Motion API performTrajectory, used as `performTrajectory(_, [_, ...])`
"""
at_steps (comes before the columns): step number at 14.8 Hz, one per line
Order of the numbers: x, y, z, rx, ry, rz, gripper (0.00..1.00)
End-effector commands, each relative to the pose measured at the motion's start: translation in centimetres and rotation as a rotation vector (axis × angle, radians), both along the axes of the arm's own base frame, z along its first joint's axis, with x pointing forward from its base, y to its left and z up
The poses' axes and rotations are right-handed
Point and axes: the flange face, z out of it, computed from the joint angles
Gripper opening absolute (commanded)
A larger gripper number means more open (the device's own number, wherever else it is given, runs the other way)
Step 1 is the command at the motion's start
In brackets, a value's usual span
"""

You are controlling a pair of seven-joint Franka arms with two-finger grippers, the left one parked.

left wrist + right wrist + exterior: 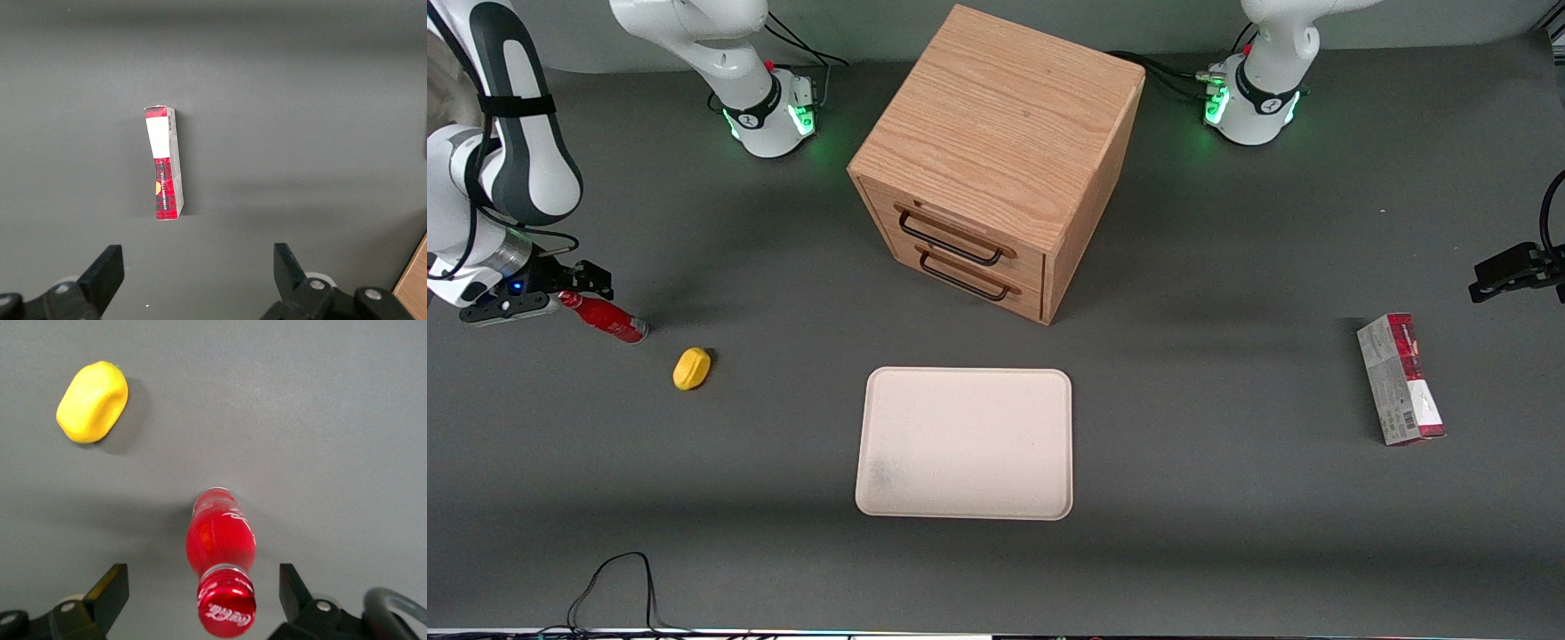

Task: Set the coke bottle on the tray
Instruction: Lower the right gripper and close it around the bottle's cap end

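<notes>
The coke bottle [609,321] [221,540] stands upright on the grey table at the working arm's end, its red cap pointing at my right gripper [583,288] [201,595]. The gripper is open and well above the table. Its two black fingers [109,590] stand wide apart on either side of the cap, with clear gaps to the bottle. The cream-white tray [964,443] lies flat near the middle of the table, nearer the front camera than the cabinet, with nothing on it.
A yellow lemon-like lump [692,368] [92,401] lies beside the bottle, between it and the tray. The oak two-drawer cabinet [996,160] stands mid-table. A red-and-grey carton [1400,378] [163,163] lies toward the parked arm's end.
</notes>
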Motion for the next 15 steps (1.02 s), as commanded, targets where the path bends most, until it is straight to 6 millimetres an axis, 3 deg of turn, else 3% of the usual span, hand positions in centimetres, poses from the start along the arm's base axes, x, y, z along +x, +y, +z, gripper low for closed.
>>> performTrajectory(1, [-0.3,-0.7,-0.4,-0.012,-0.005,0.021,0.98])
performTrajectory(6, [-0.5,-1.0,-0.9,-0.007,0.013,0.013,0.0])
performTrajectory(11, [0.6,-0.7,0.9,-0.004,-0.009,-0.03,0.0])
performTrajectory(13, [2.6,0.2,3.6,0.012,0.028,-0.065,0.0])
performTrajectory(15, [5.2,1.9,7.6,0.016,0.041,-0.105,0.0])
